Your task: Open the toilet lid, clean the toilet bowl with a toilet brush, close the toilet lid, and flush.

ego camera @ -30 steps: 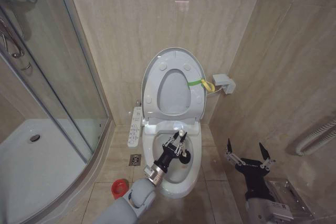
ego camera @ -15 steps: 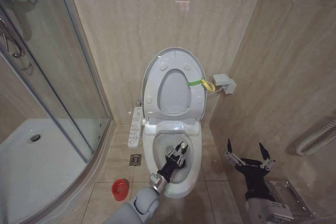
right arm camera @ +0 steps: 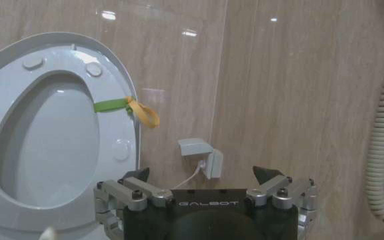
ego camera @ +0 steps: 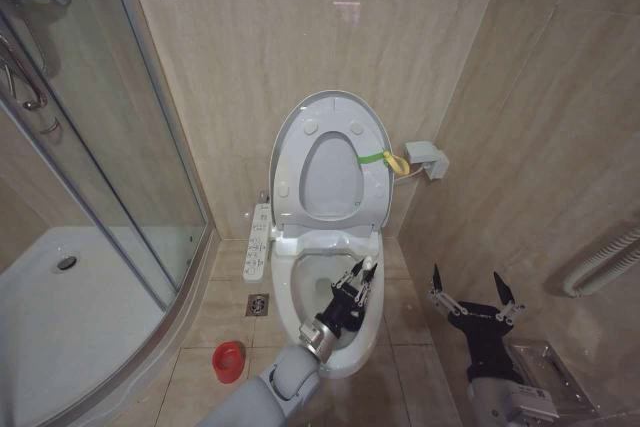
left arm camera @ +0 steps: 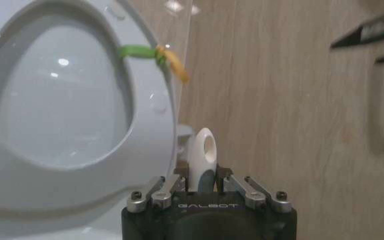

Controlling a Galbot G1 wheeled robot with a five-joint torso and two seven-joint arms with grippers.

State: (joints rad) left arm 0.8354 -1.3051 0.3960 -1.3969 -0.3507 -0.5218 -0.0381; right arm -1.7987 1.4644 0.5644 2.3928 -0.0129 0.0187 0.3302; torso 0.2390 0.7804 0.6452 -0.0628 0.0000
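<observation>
Over the bowl [ego camera: 325, 277], your left gripper [ego camera: 357, 284] clamps the brush [left arm camera: 203, 150] handle; the lid [ego camera: 335, 162] stands raised. Scrubbing is in hand. Next, sweep the bowl wall. Your right gripper [ego camera: 474, 299] waits beside, fingers wide.

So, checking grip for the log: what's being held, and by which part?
Left gripper holds the toilet brush by its white handle's upper end, over the toilet bowl. Right gripper holds nothing.

The left gripper [ego camera: 357, 285] hides most of the toilet brush [ego camera: 369, 263]: its white handle end shows, while its head cannot be made out inside the toilet bowl [ego camera: 300, 272]. The right gripper [ego camera: 474, 295] belongs to an arm cut off by the near edge.
</observation>
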